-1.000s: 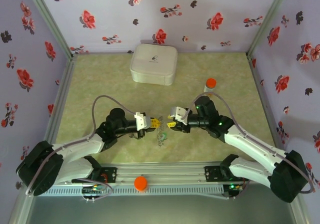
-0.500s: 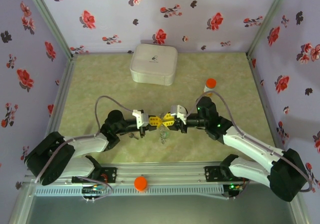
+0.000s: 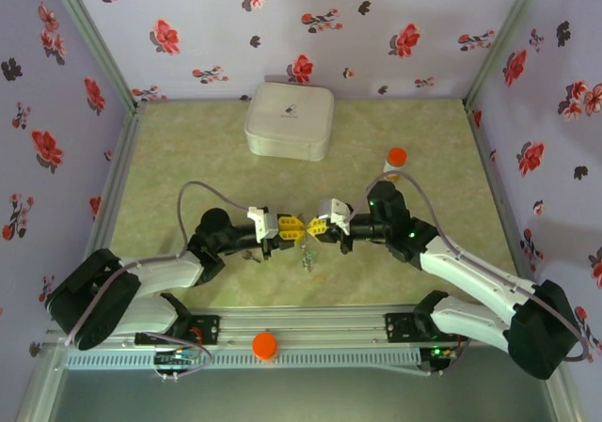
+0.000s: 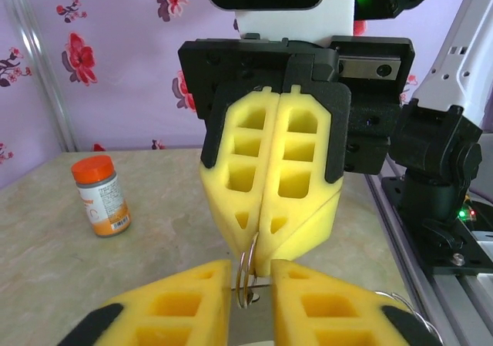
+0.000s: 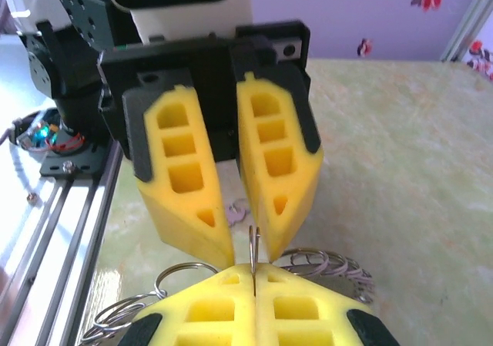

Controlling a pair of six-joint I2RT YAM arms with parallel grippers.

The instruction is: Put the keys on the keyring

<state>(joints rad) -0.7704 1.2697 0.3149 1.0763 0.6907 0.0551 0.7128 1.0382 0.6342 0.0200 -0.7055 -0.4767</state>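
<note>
The right gripper (image 5: 254, 275) is closed tight on a thin metal ring (image 5: 253, 247) — seen edge-on, a bare silver sliver standing upright out of its yellow pads. Facing it tip to tip, the left gripper (image 5: 240, 240) has its jaws slightly apart. The ring's far edge sits in that gap, and I cannot tell whether either pad touches it. In the top view the keyring (image 5: 331, 263) hangs above the worktop (image 3: 188, 149) at 6 o'clock from the meeting tips — a grey coil of wire loops with a hollow centre. An orange-capped bottle (image 3: 395, 159) stands at 2 o'clock and a white case (image 3: 289, 121) at 12.
</note>
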